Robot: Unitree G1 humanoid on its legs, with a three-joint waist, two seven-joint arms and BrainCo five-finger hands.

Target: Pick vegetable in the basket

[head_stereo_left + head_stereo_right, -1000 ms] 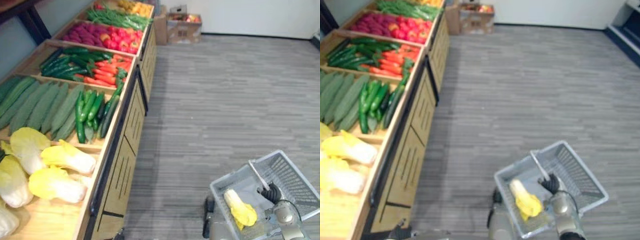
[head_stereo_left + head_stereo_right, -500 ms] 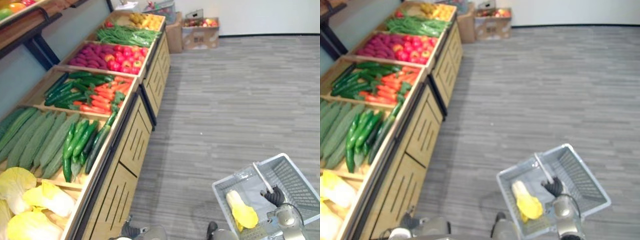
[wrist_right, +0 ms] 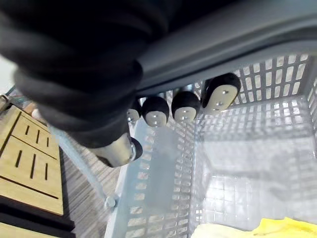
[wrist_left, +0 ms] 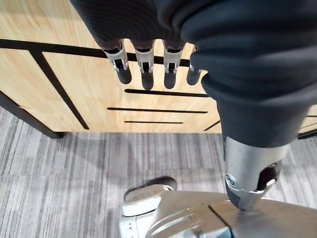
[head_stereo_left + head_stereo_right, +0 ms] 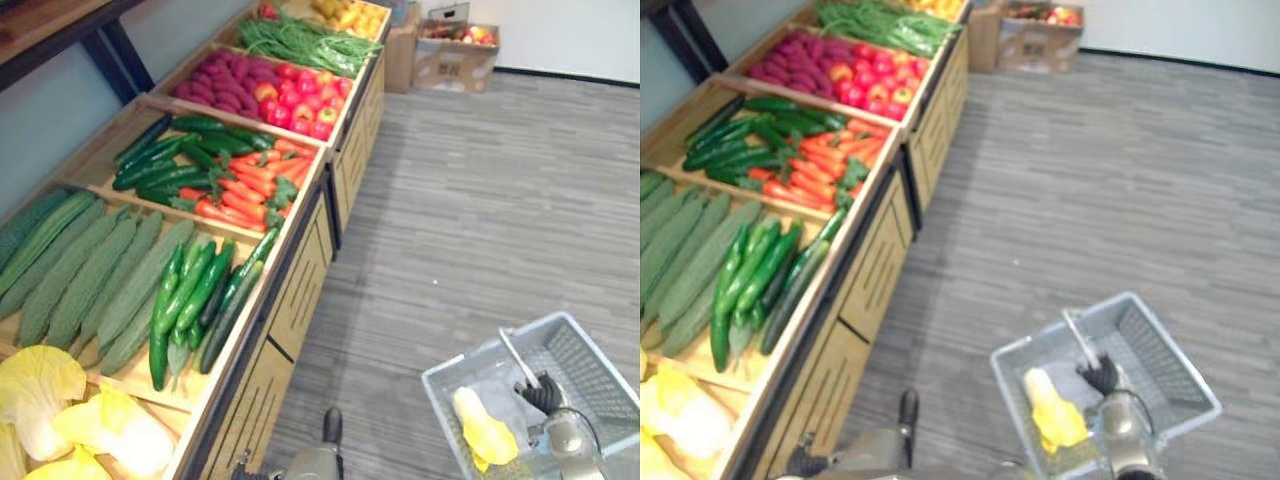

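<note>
Fingers (image 3: 220,96): those of the right hand (image 5: 545,393) were curled round the handle (image 5: 513,350) of the basket (image 5: 590,365); those of the left hand (image 4: 143,59) hung straight and empty.
Cabbage (image 5: 482,428): lay inside the basket.
Cucumbers (image 5: 190,295): beyond the cabbages on the counter (image 5: 300,300); probably best reached with the free left hand, basket held level.

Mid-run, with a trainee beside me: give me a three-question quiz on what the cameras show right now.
1. True or false: the basket holds a carrot.
2. Which hand grips the basket's handle? A) left hand B) right hand
3. Fill in: the left hand's fingers hang ____ in front of the wooden stand.
Key: 1 false, it holds a yellow cabbage; 2 B; 3 straight.
</note>
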